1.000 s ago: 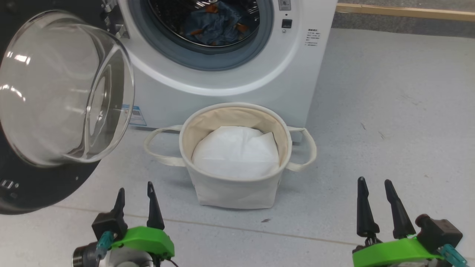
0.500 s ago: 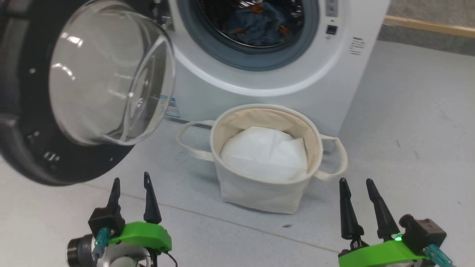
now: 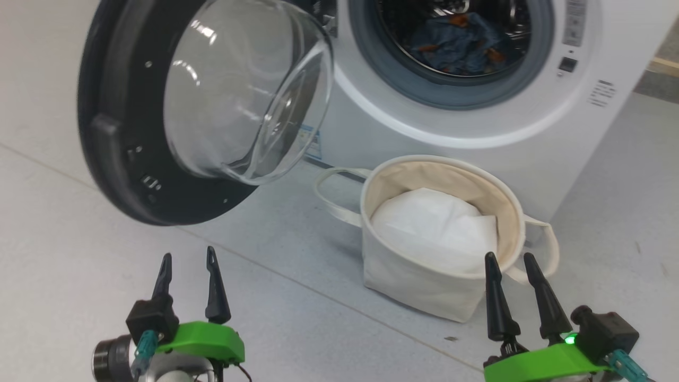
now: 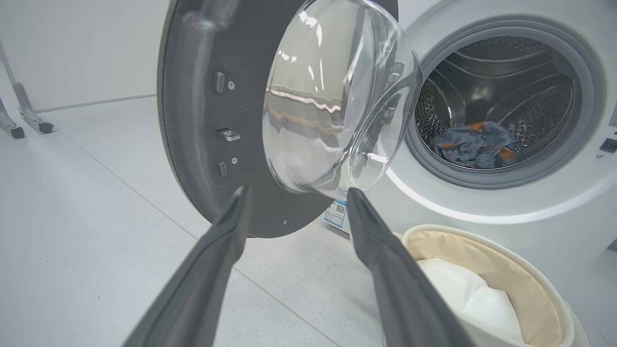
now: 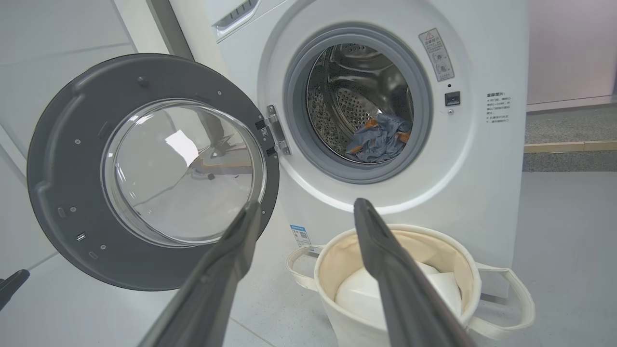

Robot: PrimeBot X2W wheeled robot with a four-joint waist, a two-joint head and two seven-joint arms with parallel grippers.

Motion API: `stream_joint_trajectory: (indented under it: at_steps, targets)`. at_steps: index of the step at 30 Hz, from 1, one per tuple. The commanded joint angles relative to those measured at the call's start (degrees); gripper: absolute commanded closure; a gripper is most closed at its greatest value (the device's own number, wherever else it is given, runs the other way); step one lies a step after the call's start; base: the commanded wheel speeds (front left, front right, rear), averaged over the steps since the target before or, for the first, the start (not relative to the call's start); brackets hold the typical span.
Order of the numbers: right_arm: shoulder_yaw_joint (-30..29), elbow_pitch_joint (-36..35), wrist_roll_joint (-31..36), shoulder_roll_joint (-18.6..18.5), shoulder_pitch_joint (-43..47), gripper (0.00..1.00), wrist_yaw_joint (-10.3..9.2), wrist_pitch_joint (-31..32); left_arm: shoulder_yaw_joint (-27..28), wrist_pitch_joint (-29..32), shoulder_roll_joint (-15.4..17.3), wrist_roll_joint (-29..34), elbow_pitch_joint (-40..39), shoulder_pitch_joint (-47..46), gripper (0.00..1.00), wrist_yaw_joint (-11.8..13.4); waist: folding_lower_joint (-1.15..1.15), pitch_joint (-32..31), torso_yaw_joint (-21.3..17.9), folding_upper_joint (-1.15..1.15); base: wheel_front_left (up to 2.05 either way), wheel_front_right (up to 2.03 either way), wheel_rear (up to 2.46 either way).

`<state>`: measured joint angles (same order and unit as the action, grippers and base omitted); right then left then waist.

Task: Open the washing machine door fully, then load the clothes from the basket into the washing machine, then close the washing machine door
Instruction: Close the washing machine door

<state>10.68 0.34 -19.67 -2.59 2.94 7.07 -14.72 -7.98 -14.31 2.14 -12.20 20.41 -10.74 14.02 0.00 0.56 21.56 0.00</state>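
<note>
So here's where I'm at: the door (image 3: pixel 212 106) is swung wide open on my left, hanging off its hinge with the glass bulge facing me and the black rim around it. The machine (image 3: pixel 477 127) sits ahead and a bit to my right, mouth uncovered. The clothes (image 3: pixel 456 45) I can make out, a crumpled blue piece with orange bits, lie low in the drum (image 4: pixel 506 86). The basket (image 3: pixel 424 281) stands upright on the floor (image 3: pixel 79 265) just in front of the machine, below the mouth, with a plain white sheet (image 3: pixel 432 233) lying in it. Its handles (image 3: pixel 331 196) flop out to either side.

My left gripper (image 3: pixel 189 253) hovers low over bare floor, below the door and well apart from the basket, fingers spread and nothing between them. In the left wrist view the fingers frame the bottom edge of the glass, and they look clear of it. My right gripper (image 3: pixel 508 255) is released too and empty. Its tips overlap the basket's near rim in the head view, but the right wrist view shows it short of the basket, with no contact that I can see. A little blue label (image 5: pixel 300 234) on the machine peeks out between door and basket
</note>
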Motion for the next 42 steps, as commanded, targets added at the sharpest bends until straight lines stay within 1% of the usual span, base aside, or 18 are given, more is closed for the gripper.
stream_joint_trajectory:
  at_steps: [1,6,11,17,23,24,27,28,30,33,34,36,38,39,42]
  targets:
    - [1.43,-2.20,0.66,-0.29,-1.07,0.00,0.42,-0.28,1.86,-0.69,0.74,0.76,-2.34,-1.32,0.00,-0.27,0.00,0.28,1.52,0.00,0.00,0.00,0.00]
    - [1.54,-2.64,0.70,-0.29,-1.33,0.00,0.42,-0.28,1.96,-0.69,0.74,0.18,-2.86,-0.82,0.00,-1.15,0.00,0.45,4.14,0.00,0.00,0.00,0.00]
    - [1.62,-2.61,0.63,-0.29,-1.56,0.00,0.42,-0.28,2.52,-0.69,0.74,0.61,-3.39,-0.99,0.00,-1.47,0.00,0.89,6.07,0.00,0.00,0.00,0.00]
    - [1.81,-2.29,0.15,-0.29,-1.61,0.00,0.42,-0.28,3.68,-0.69,0.74,1.05,-3.99,-1.06,0.00,-2.59,0.00,0.85,6.41,0.00,0.00,0.00,0.00]
    - [1.75,-2.11,0.07,-0.29,-1.83,0.00,0.42,-0.28,5.43,-0.69,0.92,0.86,-4.80,-0.69,0.01,-4.25,0.00,1.05,5.49,0.00,0.00,0.00,0.00]
    - [1.73,-2.09,0.01,-0.29,-1.82,0.00,0.42,-0.28,5.73,-0.69,0.93,0.60,-5.10,-0.74,1.00,-4.86,0.00,1.08,5.35,0.00,0.00,0.00,0.00]
    - [1.46,-1.58,0.27,-0.29,-1.65,0.00,0.42,-0.28,8.08,-0.69,0.89,-2.25,-7.56,-1.15,1.00,-7.24,0.00,1.18,4.98,0.00,0.00,0.00,0.00]
    - [1.46,-1.46,0.25,-0.29,-1.64,0.00,0.42,-0.28,9.02,-0.69,0.87,-3.69,-8.58,-1.29,1.00,-8.47,0.00,1.20,4.86,0.00,0.00,0.00,0.00]
    - [1.43,-1.34,0.23,-0.29,-1.66,0.00,0.42,-0.28,10.96,-0.69,0.82,-8.15,-10.03,-1.39,1.00,-12.08,0.00,1.32,4.62,0.00,0.00,0.00,0.00]
    - [1.52,-1.14,0.48,-0.29,-1.83,0.00,0.42,-0.28,12.85,-0.62,0.83,-15.14,-9.83,-2.31,1.00,-18.32,0.00,1.73,4.17,0.00,0.00,0.00,0.00]
    - [1.50,-1.07,0.58,-0.29,-1.92,0.00,0.42,-0.28,14.23,-0.03,0.84,-18.80,-9.09,-3.12,1.00,-19.29,0.00,1.87,4.08,0.00,0.00,0.00,0.00]
    - [1.62,-0.89,0.88,-0.29,-2.12,0.00,0.42,-0.28,17.63,2.44,1.40,-27.05,-7.75,-5.64,1.00,-20.45,0.00,2.12,3.75,0.00,0.00,0.00,0.00]
    - [2.09,-0.70,1.27,-0.29,-2.41,0.00,0.42,-0.28,22.94,7.79,1.63,-40.51,-6.09,-9.09,1.00,-21.07,0.00,2.52,3.09,0.00,0.00,0.00,0.00]
    - [2.42,-0.63,1.50,-0.29,-2.61,0.00,0.42,-0.28,25.48,9.44,3.13,-44.75,-5.40,-10.62,1.00,-21.19,0.00,2.77,2.64,0.00,0.00,0.00,0.00]
    - [3.24,-0.42,2.15,-0.29,-3.18,0.00,0.42,-0.28,30.57,13.18,8.01,-52.61,-2.10,-14.65,1.00,-21.36,0.00,3.51,1.26,0.00,0.00,0.00,0.00]
